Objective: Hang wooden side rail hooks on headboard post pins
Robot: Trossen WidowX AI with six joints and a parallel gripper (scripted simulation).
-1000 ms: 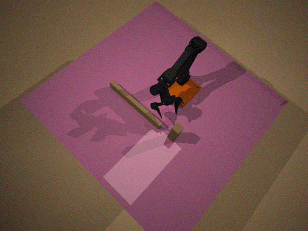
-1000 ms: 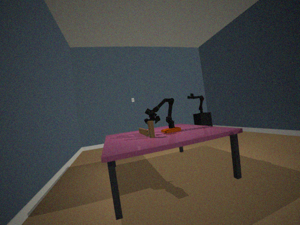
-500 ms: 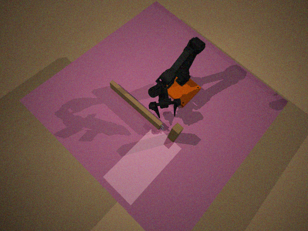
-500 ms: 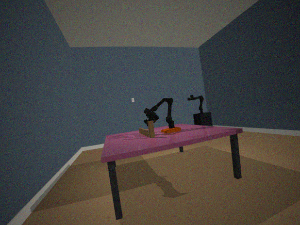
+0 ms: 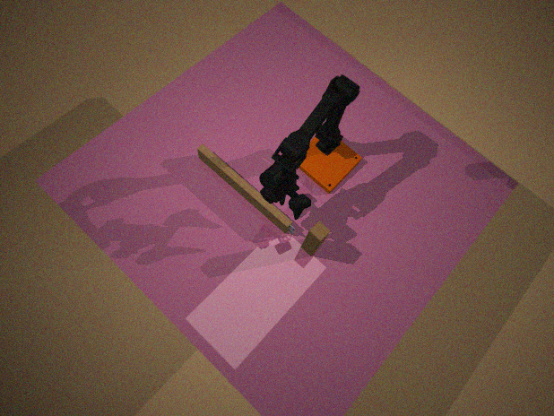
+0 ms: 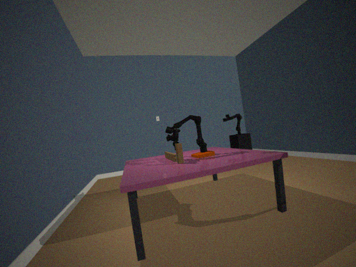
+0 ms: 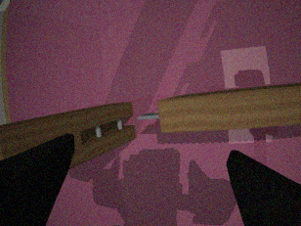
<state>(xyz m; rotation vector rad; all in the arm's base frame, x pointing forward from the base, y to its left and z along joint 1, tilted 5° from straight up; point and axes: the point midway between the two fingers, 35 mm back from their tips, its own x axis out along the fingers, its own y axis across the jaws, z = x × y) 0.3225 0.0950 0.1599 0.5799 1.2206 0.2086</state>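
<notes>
The wooden side rail [image 5: 238, 184] [image 6: 171, 156] [image 7: 230, 112] lies on the table. Its steel hooks [image 5: 291, 229] [image 7: 148, 116] point at the post across a small gap; in the wrist view they show edge-on. The headboard post [image 5: 315, 238] [image 6: 180, 153] [image 7: 49, 128] stands upright. Two pins [image 7: 99, 131] [image 7: 119, 124] show bare inside its slot. My gripper [image 7: 154, 152] is open and empty, pointing down above the table near the rail's hook end and the post. One finger is largely hidden in the top view.
The orange base plate [image 5: 329, 172] [image 6: 203, 155] lies under my arm, behind the gripper. The pink table [image 5: 381, 305] [image 6: 230, 165] carries everything. Another arm [image 6: 238, 124] stands on a dark box [image 6: 240, 141] in the background, off the table.
</notes>
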